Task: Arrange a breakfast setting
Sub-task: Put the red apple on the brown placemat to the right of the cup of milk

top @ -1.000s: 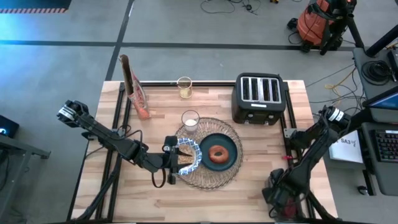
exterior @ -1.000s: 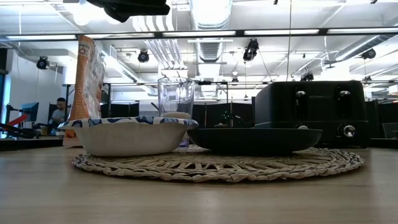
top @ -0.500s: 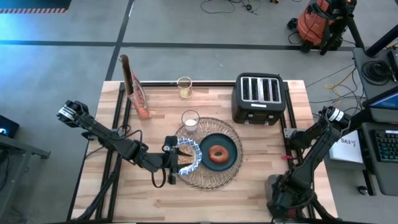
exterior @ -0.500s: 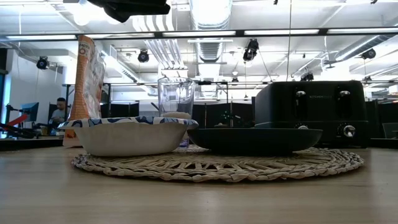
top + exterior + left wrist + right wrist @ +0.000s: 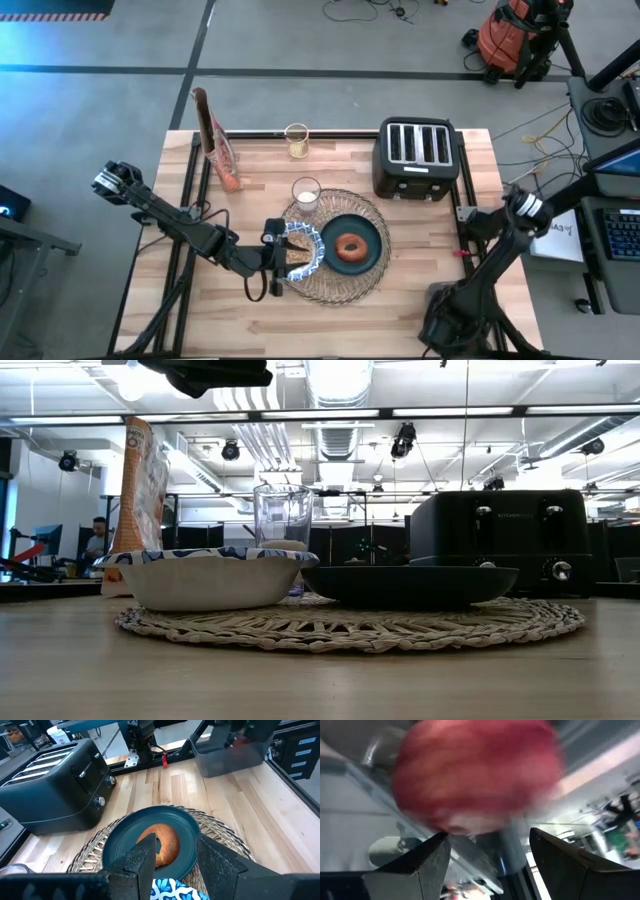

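A tan woven placemat point(image 5: 340, 293) lies mid-table. On it stand a dark teal plate point(image 5: 371, 256) with a browned bagel point(image 5: 350, 246), a blue-and-white bowl point(image 5: 310, 263) and a clear glass point(image 5: 306, 193). My left gripper point(image 5: 175, 862) hovers open and empty over the bowl's left side. My right gripper point(image 5: 487, 837) is open, low beside the table's near right corner point(image 5: 440, 325). A blurred red fruit point(image 5: 477, 775) fills the view just past its fingertips. The spoon is out of view. My right gripper stands with one finger on either side of the red fruit's lower edge point(image 5: 470, 827). Blur keeps me from telling whether the fingertips touch it.
A black four-slot toaster point(image 5: 417, 157) stands at the far right. A red-and-white cereal bag point(image 5: 215, 140) and a small glass with yellowish contents point(image 5: 296, 140) stand at the far left. A grey bin point(image 5: 230, 755) sits on the table, at its near right corner.
My right arm has folded lower, and its gripper end has gone toward the table's near edge beside the near right corner.
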